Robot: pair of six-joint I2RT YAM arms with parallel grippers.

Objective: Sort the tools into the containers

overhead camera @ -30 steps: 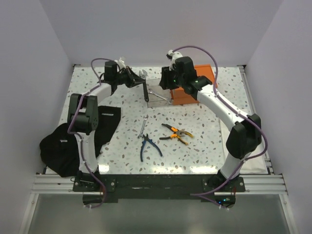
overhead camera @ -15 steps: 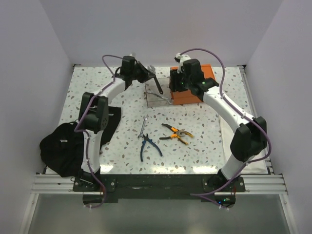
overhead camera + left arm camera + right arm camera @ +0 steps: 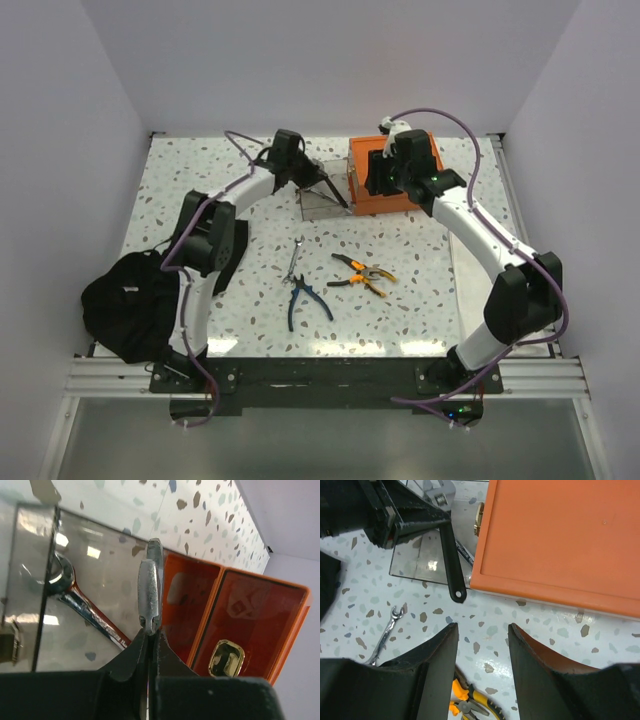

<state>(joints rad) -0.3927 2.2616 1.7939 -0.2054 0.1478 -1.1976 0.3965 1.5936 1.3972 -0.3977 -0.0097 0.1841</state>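
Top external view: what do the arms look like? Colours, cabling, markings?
Left arm and right arm match: white links, black joints, a loose purple cable looping along each. Left gripper and right gripper have black two-finger jaws. No markings legible.

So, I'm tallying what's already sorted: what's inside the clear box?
One silver spanner lies on the clear box floor. The left fingers hold a black-handled wrench over it, not yet released. The part of the floor beneath the fingers and wrench is hidden.

Speckled terrazzo tabletop [image 3: 400,290], plain pale walls [image 3: 330,60], aluminium rail [image 3: 110,378] along near edge
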